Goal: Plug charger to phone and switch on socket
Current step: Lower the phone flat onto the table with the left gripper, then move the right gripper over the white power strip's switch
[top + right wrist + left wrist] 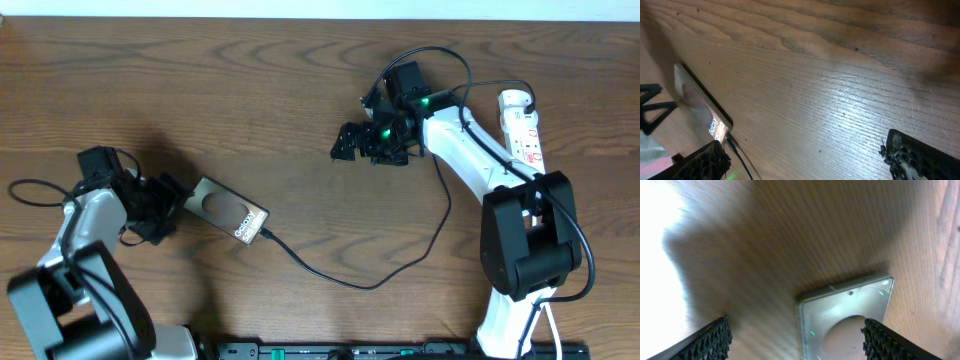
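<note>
The phone (230, 212) lies flat on the wooden table at the left of centre, with its "Galaxy" lettering near its right end. The charger cable (330, 278) has its tip at the phone's right end (270, 236) and loops right towards the right arm. My left gripper (172, 210) is open at the phone's left end. In the left wrist view the phone (840, 310) lies between the open fingers (797, 342). My right gripper (355, 143) is open and empty over bare table. Its wrist view (810, 160) shows the phone (697, 102) and the cable (740, 155). The socket (523, 125) lies at the far right.
The right arm's white body (470, 150) lies next to the socket and partly covers it. The robots' own black cables loop near the right wrist (440, 55) and by the left arm (30, 190). The table's front edge has a black rail (350, 350).
</note>
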Robot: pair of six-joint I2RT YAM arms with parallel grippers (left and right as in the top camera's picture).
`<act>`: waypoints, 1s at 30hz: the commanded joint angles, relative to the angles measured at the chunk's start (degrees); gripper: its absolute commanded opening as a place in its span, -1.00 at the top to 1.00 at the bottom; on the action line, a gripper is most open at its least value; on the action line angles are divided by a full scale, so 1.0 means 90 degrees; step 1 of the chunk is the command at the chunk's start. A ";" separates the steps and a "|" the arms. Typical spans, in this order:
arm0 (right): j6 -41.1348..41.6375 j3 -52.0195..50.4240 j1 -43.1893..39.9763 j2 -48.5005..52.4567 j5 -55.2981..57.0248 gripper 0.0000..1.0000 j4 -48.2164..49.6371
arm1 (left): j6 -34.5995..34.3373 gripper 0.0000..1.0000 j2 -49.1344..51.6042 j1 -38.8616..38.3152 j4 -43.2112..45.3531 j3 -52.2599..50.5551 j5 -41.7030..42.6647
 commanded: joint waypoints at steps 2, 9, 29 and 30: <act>0.0015 0.0078 -0.0012 0.0005 0.0002 -0.98 -0.0002 | 0.0716 -0.65 -0.1226 -0.0102 -0.0151 0.0755 -0.0818; -0.0005 0.0590 -0.0204 -0.0010 0.0012 -0.99 -0.0228 | 0.1190 -0.66 -0.2851 -0.1137 -0.0316 0.1336 -0.0823; -0.0267 0.5289 -0.2385 -0.0831 0.6679 -0.99 -0.4048 | 0.1188 -0.66 -0.3240 -0.2074 -0.0323 0.1336 -0.1275; -0.0304 0.5270 -0.2608 -0.0811 0.6574 -0.98 -0.4046 | 0.1185 -0.66 -0.3230 -0.2074 -0.0321 0.1336 -0.1280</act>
